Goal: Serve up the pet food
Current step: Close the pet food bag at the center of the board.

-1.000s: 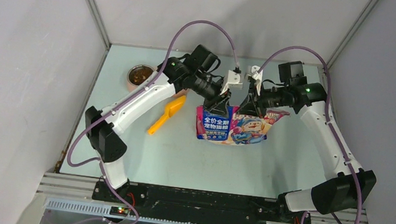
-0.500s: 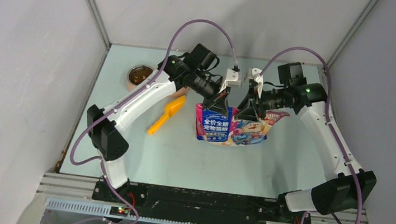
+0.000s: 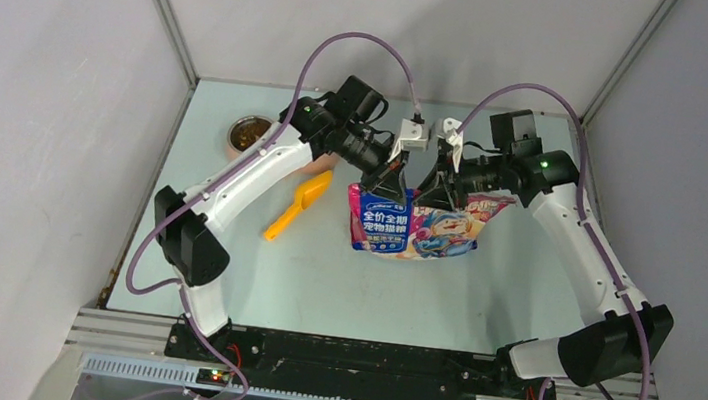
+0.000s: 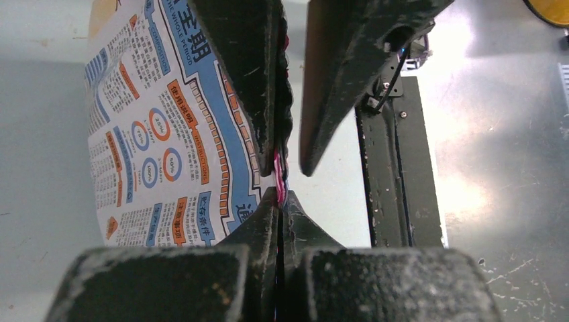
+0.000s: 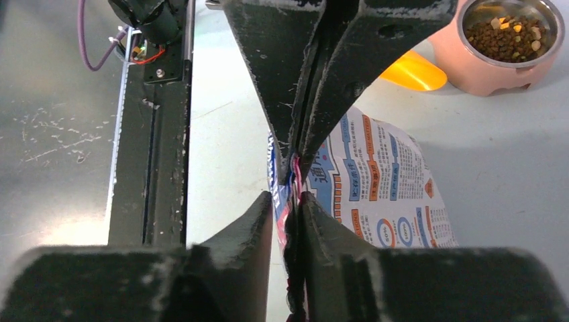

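Two claws meet over the cat food bag (image 3: 414, 229), which stands upright at the centre of the worktop (image 3: 320, 287) in the overhead view. The left claw (image 3: 395, 177) is clamped tight on the bag's pink top seam, and the right claw (image 3: 437, 184) beside it has its fingers parted a sliver, the seam running through the gap. Brown kibble (image 5: 508, 30) sits in the pink feeder (image 5: 496, 74) at the upper right of the right wrist view, and the orange scoop (image 3: 297, 204) lies near the bag's left side, seen from overhead.
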Action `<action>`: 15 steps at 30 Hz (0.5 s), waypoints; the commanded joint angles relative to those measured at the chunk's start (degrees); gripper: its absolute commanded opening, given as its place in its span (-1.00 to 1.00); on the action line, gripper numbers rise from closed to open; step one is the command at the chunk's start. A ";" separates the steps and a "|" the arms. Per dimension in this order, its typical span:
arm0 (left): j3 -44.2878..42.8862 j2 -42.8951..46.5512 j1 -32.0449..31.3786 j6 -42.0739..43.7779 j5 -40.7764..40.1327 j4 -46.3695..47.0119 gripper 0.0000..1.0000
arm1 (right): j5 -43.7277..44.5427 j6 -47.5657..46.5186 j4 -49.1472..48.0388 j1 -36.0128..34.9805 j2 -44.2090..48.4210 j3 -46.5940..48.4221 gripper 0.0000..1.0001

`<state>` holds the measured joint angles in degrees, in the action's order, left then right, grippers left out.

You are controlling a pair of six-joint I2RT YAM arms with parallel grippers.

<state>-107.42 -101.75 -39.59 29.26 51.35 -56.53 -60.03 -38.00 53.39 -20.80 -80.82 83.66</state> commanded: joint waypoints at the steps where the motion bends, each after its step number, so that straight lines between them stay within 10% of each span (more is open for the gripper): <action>1: -0.02 2.17 -0.32 -2.24 5.20 2.04 -1.00 | 3.96 -0.40 -1.04 -2.19 1.10 -0.82 -0.83; 10: 0.44 3.93 0.24 -0.60 4.78 1.18 -1.00 | -2.70 -4.24 9.83 1.36 -1.75 5.51 -0.98; 15: 0.54 3.87 0.36 -0.45 4.77 1.14 -1.00 | -0.15 -6.68 13.02 1.71 -2.28 5.47 -0.39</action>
<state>-106.61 -101.56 -39.18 28.58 52.62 -55.57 -59.90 -42.52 61.14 -19.42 -83.74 87.92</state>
